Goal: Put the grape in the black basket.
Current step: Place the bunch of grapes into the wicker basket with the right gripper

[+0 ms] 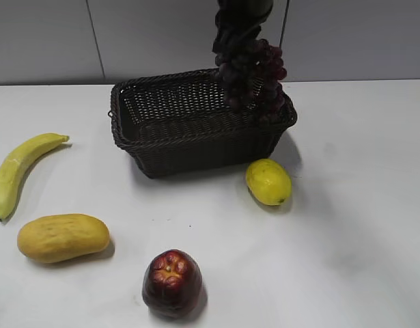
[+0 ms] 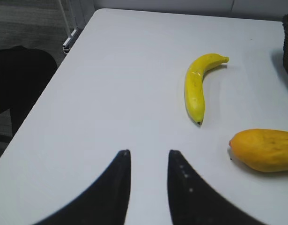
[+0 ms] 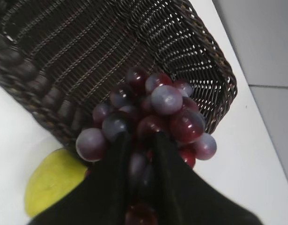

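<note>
Right tool (image 3: pixel 141 140) clamped on grape (image 3: pixel 153 115), suspended above black basket's (image 3: pixel 55 101) right end.

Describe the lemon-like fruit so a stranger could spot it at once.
Start at the black basket, the biggest thing on the white table. Just off its front right corner, on the tabletop, lies a small yellow fruit. It is a short bright oval, unlike the long banana, the orange mango and the dark red apple.
</note>
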